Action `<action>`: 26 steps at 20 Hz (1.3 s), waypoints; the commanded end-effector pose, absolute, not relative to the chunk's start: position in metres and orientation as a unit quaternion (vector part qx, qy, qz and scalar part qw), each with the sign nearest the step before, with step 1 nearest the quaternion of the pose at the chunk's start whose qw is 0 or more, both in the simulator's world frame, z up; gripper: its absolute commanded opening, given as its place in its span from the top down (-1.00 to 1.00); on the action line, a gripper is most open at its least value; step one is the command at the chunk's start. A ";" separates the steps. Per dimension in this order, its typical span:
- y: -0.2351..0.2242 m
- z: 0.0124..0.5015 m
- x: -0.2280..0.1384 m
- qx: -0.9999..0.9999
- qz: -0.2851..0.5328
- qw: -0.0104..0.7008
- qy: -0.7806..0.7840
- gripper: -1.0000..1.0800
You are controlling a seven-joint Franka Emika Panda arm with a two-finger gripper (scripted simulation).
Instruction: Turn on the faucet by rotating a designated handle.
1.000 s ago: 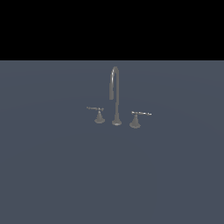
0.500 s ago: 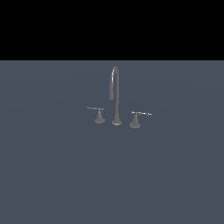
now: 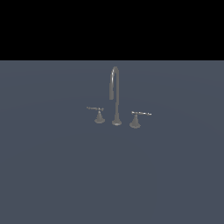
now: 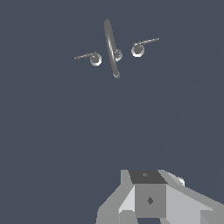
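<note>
In the exterior view a flat, uniform slate-blue tabletop (image 3: 61, 175) fills the lower part of the picture, and above its far edge there is only plain black, with no walls or other room detail to make out. The faucet (image 3: 115, 94) stands upright near the middle of this surface, its thin gooseneck spout arching over toward the exterior view's left. The handle (image 3: 99, 114), a low grey cone with a thin dull lever pointing to the exterior view's left, sits just beside the spout's base on that side; the twin handle (image 3: 136, 118), with a brighter lever pointing right, sits on the other side. No arm shows here. In the wrist view the same bare slate-blue surface spreads in every direction, the faucet set is seen from above and well apart from the tool (image 4: 151, 197), whose grey and white body fills the edge; its fingertips are out of frame, so I cannot tell whether they are spread or pressed together.
</note>
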State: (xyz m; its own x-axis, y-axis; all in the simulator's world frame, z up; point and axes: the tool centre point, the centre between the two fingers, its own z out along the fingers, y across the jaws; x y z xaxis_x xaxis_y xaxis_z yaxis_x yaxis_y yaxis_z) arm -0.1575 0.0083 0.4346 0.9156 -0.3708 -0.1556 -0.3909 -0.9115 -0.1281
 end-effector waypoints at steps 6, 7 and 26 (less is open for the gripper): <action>0.019 0.406 -0.100 -0.949 0.074 0.084 0.293 1.00; 0.020 0.402 -0.093 -0.945 0.075 0.084 0.307 1.00; 0.049 0.286 0.033 -0.833 0.080 0.058 0.544 1.00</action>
State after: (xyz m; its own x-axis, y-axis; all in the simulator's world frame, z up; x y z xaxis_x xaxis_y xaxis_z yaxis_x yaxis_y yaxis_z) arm 0.0240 0.0464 0.2970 0.4345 -0.8779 -0.2013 -0.8978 -0.4400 -0.0187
